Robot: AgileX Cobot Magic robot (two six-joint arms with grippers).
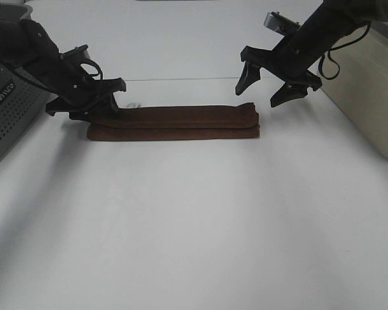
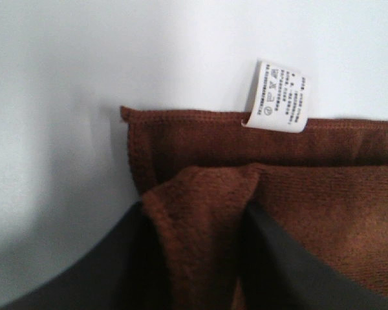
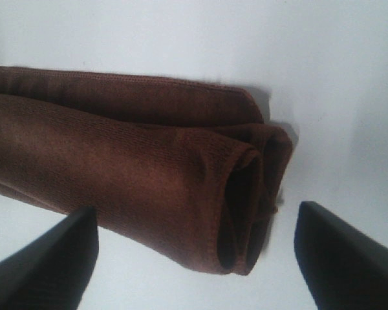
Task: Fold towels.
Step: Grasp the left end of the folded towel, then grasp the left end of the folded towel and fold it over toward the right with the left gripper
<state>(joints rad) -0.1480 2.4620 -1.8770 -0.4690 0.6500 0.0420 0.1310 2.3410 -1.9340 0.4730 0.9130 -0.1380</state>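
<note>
Reddish-brown terry towel lies folded into a long strip toward the back of the white table. Left gripper is pinched on the end with the tag, probably just the top layer, hard to tell from the wrist cam. Right gripper hovers above the other end, fingers spread, holding nothing. If the left lifts alone, the strip could drag crooked or unroll.

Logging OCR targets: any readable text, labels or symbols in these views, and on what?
Grey perforated box: white lettering, too blurred to read.
White tag on the towel: fine print and care symbols, too small to read.
No other text visible.
</note>
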